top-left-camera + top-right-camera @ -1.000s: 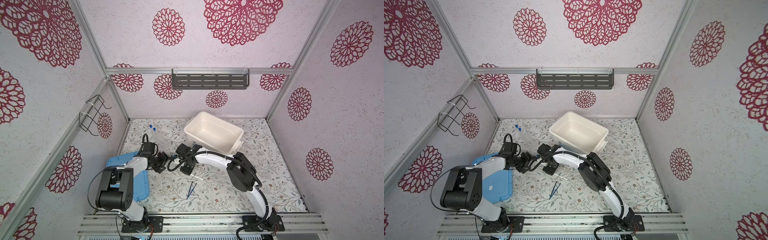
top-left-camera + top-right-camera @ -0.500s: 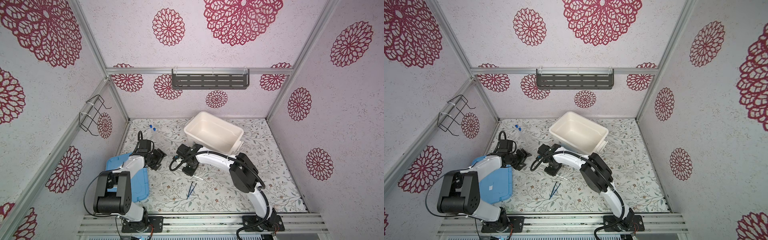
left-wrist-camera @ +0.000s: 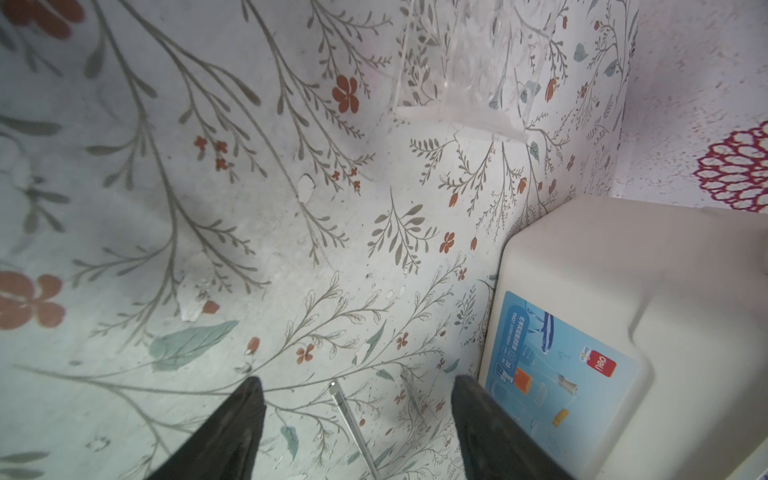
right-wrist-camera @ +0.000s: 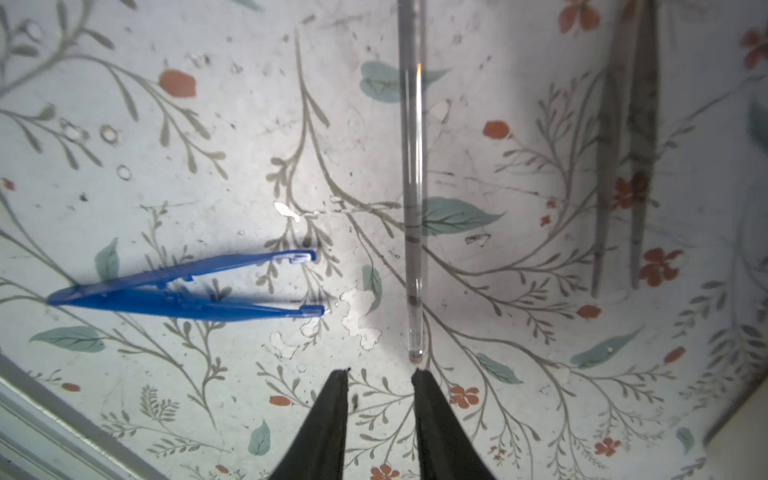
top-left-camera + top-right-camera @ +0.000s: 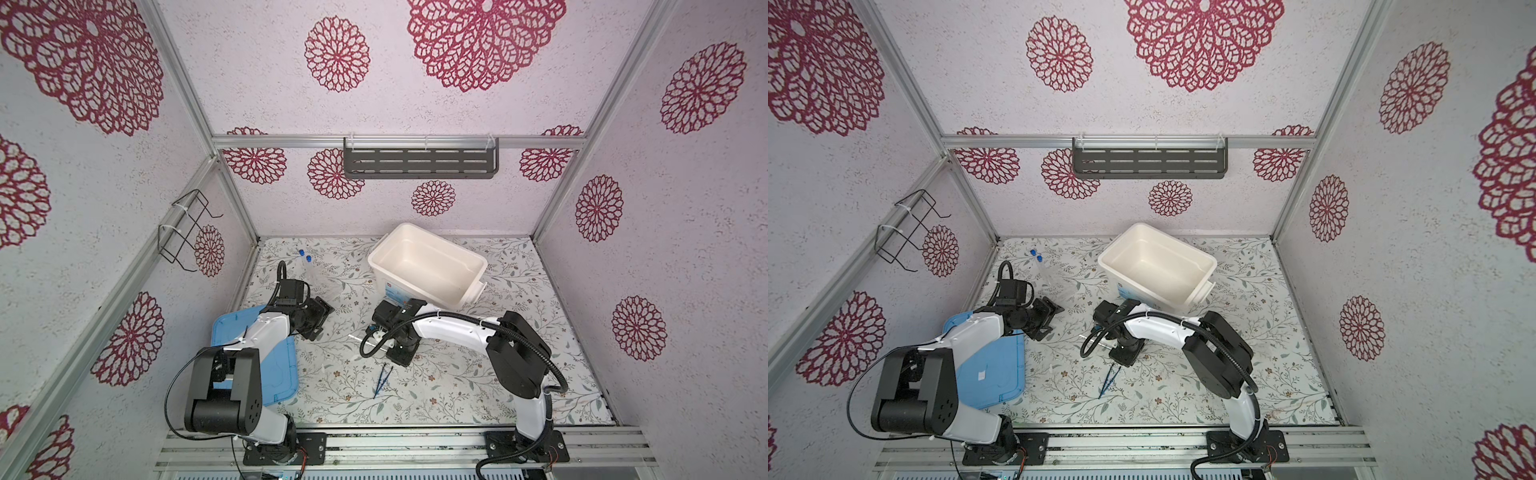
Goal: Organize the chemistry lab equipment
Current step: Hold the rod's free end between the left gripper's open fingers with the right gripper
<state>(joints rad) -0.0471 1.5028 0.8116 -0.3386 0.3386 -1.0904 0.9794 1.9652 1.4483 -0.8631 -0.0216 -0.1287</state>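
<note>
In the right wrist view a clear thin rod (image 4: pixel 411 187) lies on the floral mat, its end just past one fingertip of my right gripper (image 4: pixel 382 372), which is open by a narrow gap with nothing in it. Blue tweezers (image 4: pixel 183 291) lie to one side of the rod and a silvery tool (image 4: pixel 627 166) to the other. My left gripper (image 3: pixel 355 380) is open wide over the mat, with the rod (image 3: pixel 353 424) lying between its fingers, untouched. A clear vessel (image 3: pixel 465 62) stands beyond. Two blue-capped tubes (image 5: pixel 308 258) lie at the back left. In both top views the tweezers (image 5: pixel 381 380) (image 5: pixel 1108 380) sit just in front of the right gripper (image 5: pixel 399 357).
The white tub (image 5: pixel 428 266) stands empty at the back, right behind the right arm and clearly apart from the left gripper (image 5: pixel 324 322). A light-blue lid (image 5: pixel 274 374) lies under the left arm. A dark shelf (image 5: pixel 419 162) hangs on the back wall, a wire basket (image 5: pixel 187 228) on the left wall.
The right gripper has moved toward the front and right, nearer the blue tweezers. The left gripper drew back slightly to the left. The right gripper has opened slightly; the left opening looks unchanged.
</note>
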